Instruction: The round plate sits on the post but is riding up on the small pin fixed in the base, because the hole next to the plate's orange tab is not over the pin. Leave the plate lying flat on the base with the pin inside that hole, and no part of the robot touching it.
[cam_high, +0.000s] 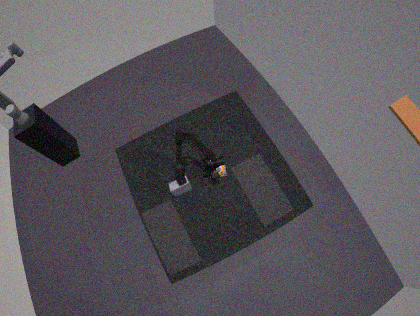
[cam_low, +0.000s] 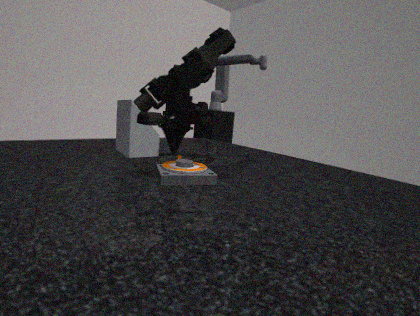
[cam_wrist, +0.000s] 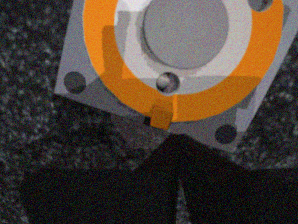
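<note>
— Where's the plate (cam_wrist: 187, 107)?

— Lying on the grey square base (cam_wrist: 70, 60), around the round grey post (cam_wrist: 185, 31). Orange ring outside, pale inner band, small orange tab (cam_wrist: 161, 117) jutting over the base's near edge.

— And the hole (cam_wrist: 167, 82)?

— Just inside the tab, in the pale band, something grey showing within. Hard to tell whether that is the pin.

— Gripper (cam_wrist: 179, 165)?

— Closed, fingers pressed together on nothing, dark tip just beside the tab; contact not clear. Seen from the side, pointing down at the base's rear edge, arm (cam_low: 192, 70) bent above.
</note>
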